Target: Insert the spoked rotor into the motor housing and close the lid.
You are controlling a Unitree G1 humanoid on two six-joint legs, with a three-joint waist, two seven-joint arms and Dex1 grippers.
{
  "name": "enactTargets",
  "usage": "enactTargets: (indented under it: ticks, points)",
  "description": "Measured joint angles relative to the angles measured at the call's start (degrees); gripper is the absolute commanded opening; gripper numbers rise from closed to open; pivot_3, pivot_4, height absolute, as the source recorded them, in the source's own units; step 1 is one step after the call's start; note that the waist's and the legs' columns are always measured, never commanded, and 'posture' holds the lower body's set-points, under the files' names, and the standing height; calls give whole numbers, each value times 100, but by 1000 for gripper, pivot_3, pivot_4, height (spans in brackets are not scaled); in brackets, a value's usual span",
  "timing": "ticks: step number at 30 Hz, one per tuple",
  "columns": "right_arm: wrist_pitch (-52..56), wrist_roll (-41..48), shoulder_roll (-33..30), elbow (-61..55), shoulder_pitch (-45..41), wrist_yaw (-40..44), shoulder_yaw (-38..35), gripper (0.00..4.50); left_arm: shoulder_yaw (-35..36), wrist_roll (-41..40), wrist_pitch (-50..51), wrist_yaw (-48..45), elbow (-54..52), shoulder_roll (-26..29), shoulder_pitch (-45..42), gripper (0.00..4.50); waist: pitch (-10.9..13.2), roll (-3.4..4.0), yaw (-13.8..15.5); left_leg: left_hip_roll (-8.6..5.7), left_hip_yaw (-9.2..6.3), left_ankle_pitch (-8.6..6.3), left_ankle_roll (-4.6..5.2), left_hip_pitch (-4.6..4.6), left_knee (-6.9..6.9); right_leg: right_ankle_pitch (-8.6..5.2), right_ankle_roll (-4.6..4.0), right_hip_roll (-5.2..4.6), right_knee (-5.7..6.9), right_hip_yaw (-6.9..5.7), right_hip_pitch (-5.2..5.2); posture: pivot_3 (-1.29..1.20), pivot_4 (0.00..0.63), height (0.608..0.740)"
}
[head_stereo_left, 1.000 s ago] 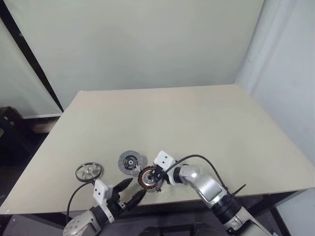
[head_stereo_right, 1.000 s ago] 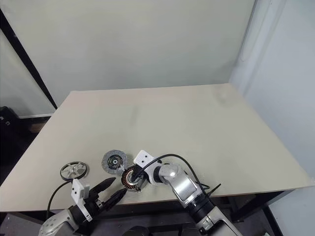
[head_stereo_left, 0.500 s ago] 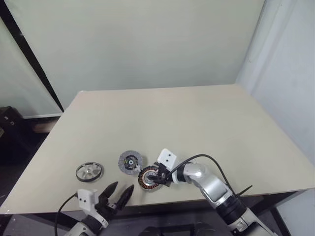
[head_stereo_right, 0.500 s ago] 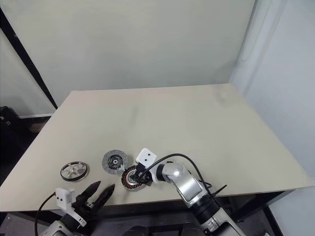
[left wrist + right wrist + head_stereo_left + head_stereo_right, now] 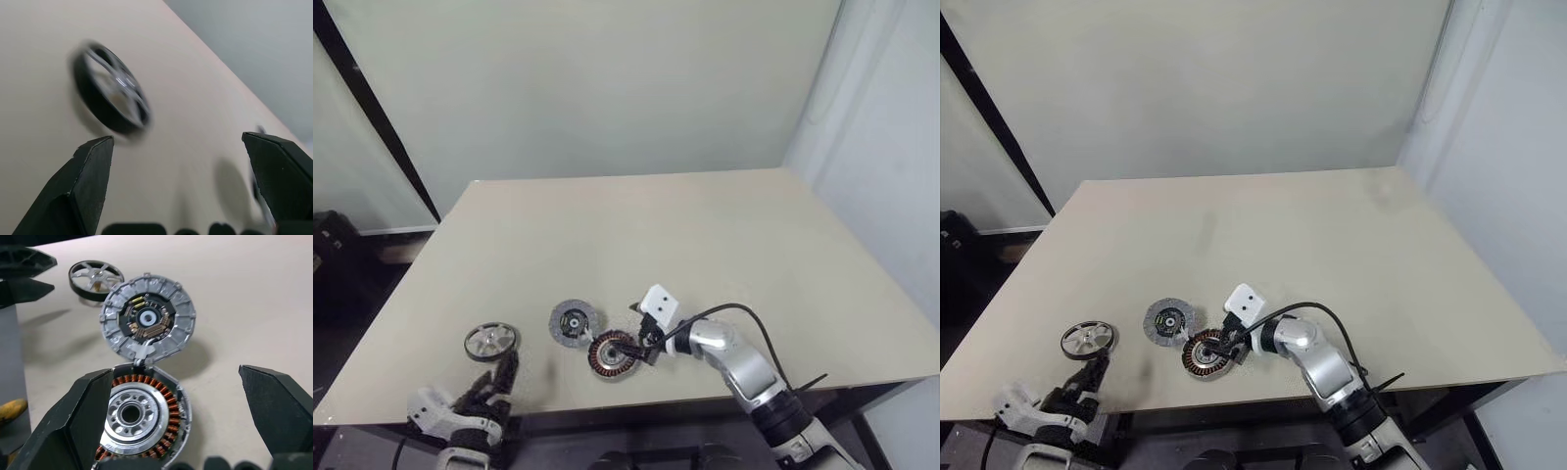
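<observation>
Lying flat near the table's point(image 5: 724, 245) front edge, the motor housing point(image 5: 610, 353) sits between the right gripper's point(image 5: 176, 426) wide-open jaws, hinged lid point(image 5: 147, 318) flipped open; the spoked rotor point(image 5: 490, 341) waits at nine o'clock, ahead of the wide-open left gripper point(image 5: 181, 196).

Head cameras overlook the table point(image 5: 705, 245); wrist cameras skim it closely.

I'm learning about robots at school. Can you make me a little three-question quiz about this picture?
1. True or false: the shiny wheel already sits inside the copper motor disc.
2. Which is open right now? A) left fingers only B) right fingers only C) both
3. Fill in: the grey round lid lies flipped open, joined to the motor disc's ____.

Key: 1 false, the wheel lies apart on the table; 2 C; 3 edge.
</observation>
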Motion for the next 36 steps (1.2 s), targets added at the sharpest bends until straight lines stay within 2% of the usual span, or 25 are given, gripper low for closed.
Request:
enactTargets:
  ticks: [7,15,23,27,36]
  points:
    - [-52,0,-64,-28,115,-47,-70,4487,361,-36,-28,515,334,16,-426,4500,-2,-7,5,-5,-1,-2,-3,0,0,2,3,2,-1,-1,1,0,0,740]
    - [-52,0,-79,-118,162,-99,-98,4487,306,111,242,672,820,274,-902,4500,-3,-8,8,-11,0,-2,-3,0,0,3,4,7,-1,-2,3,0,0,740]
    - [-47,5,-185,-297,234,-96,-103,4487,289,206,456,797,1092,304,-1246,4500,-7,-15,5,-12,0,-5,-9,0,0,8,-1,9,-1,-2,1,0,0,740]
    - [-34,6,-248,-350,262,-95,-106,4500,290,216,476,819,1128,302,-1314,3561,-7,-16,5,-11,1,-5,-9,0,0,8,-1,10,-1,-1,2,0,0,740]
    - [-21,10,-342,-377,357,-72,-109,4500,323,202,458,727,1135,300,-1315,313,-7,-17,6,-10,2,-5,-9,0,0,8,-1,9,-1,-1,3,0,0,740]
